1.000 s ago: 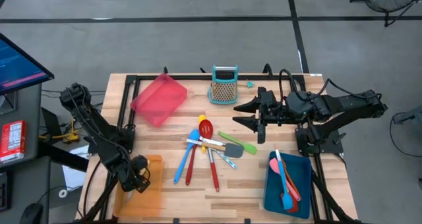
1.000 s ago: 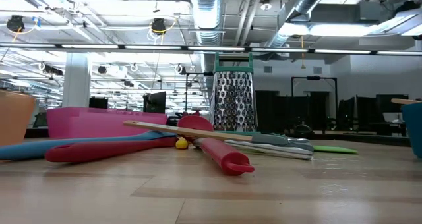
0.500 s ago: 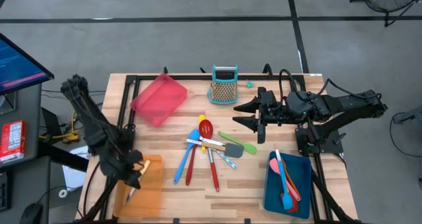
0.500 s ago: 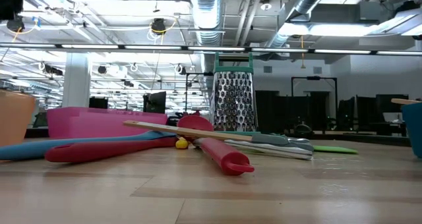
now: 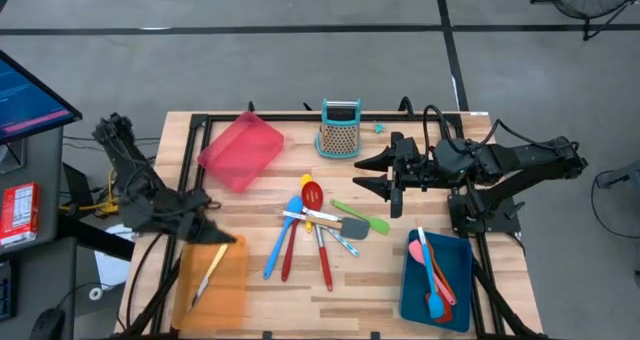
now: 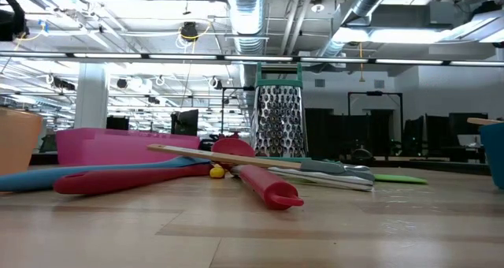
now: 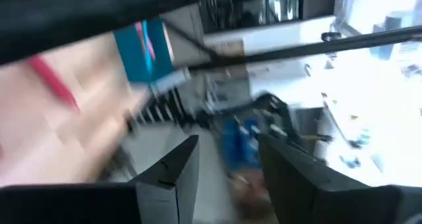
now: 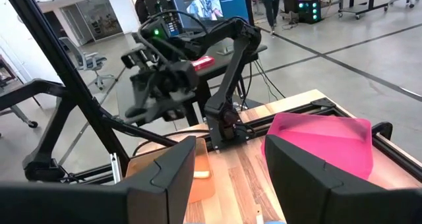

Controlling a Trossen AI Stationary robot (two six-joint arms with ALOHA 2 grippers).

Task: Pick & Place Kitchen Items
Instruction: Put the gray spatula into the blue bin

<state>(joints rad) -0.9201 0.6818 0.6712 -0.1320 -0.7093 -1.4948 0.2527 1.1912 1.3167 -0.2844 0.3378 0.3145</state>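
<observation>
The left gripper [image 5: 222, 237] had swung up from the orange tray [image 5: 235, 302] to its far edge, fingers parted and empty, leaving a pale utensil [image 5: 208, 275] lying in the tray, so that piece counted as placed. The right gripper [image 5: 377, 175] hung open and empty, unmoved, just beyond the pile of utensils [image 5: 318, 225] mid-table. Several more lay in the blue tray [image 5: 414, 299] at the near right.

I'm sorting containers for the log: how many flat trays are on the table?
3: a red tray at the back left, an orange tray at the front left holding one utensil, a blue tray at the front right holding several.
</observation>
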